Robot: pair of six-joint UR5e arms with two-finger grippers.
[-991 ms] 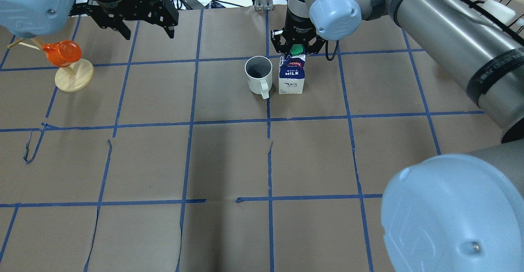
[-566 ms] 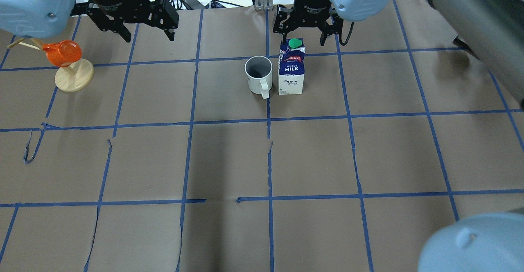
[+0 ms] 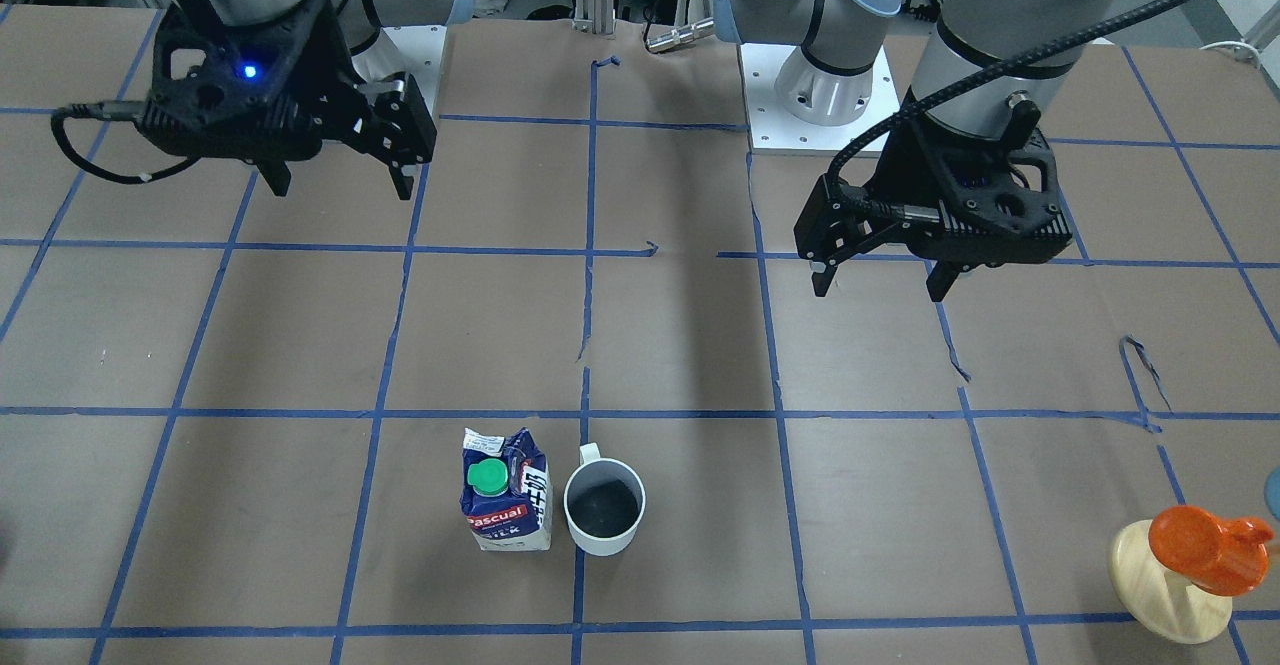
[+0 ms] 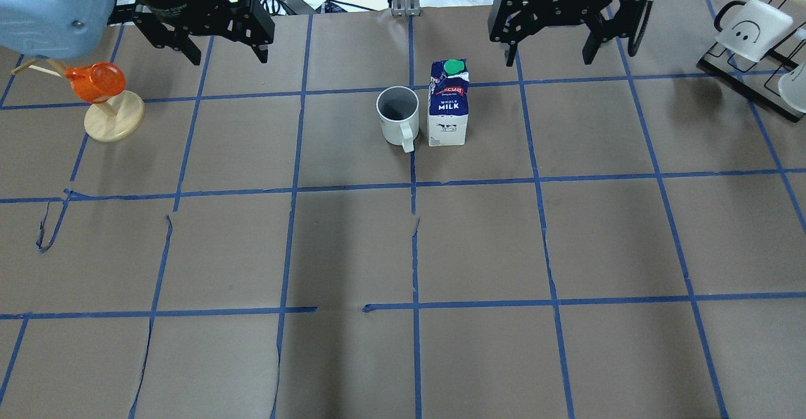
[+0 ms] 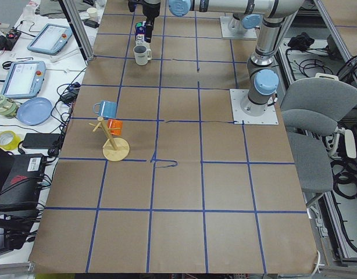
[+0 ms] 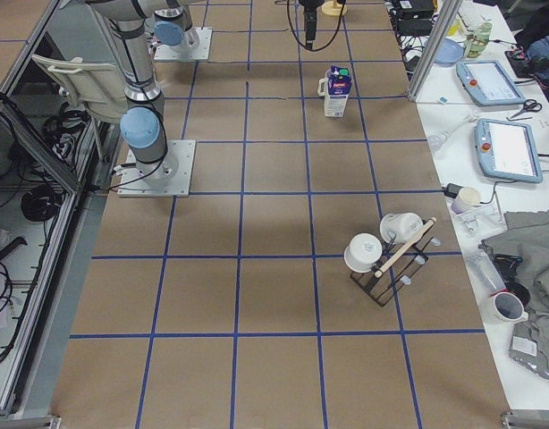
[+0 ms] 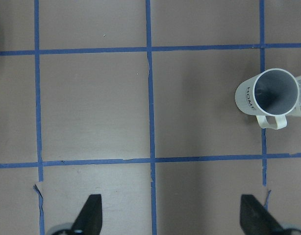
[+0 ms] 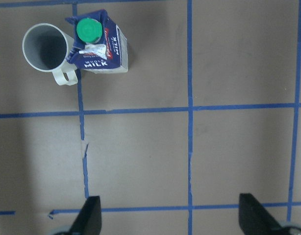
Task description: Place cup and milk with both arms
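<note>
The white cup [image 4: 398, 115] with a dark grey inside stands upright on the brown paper, its handle toward the robot. The blue and white milk carton [image 4: 448, 110] with a green cap stands upright right beside it. Both also show in the front view, cup [image 3: 603, 507] and milk [image 3: 505, 505], and in the right wrist view, cup [image 8: 45, 47] and milk [image 8: 97, 46]. My left gripper [image 4: 227, 53] is open and empty, high up and well to the left of the cup [image 7: 273, 93]. My right gripper [image 4: 549, 60] is open and empty, raised to the right of the milk.
An orange cup on a wooden stand [image 4: 104, 101] stands at the far left. A black rack with white mugs [image 4: 749, 28] stands at the far right. Blue tape lines divide the table into a grid. Tablets and cables lie beyond the far edge.
My right gripper, open at the milk's cap a second ago, has risen and moved off to the right, leaving the milk standing. The left gripper, cup and milk have not moved.
</note>
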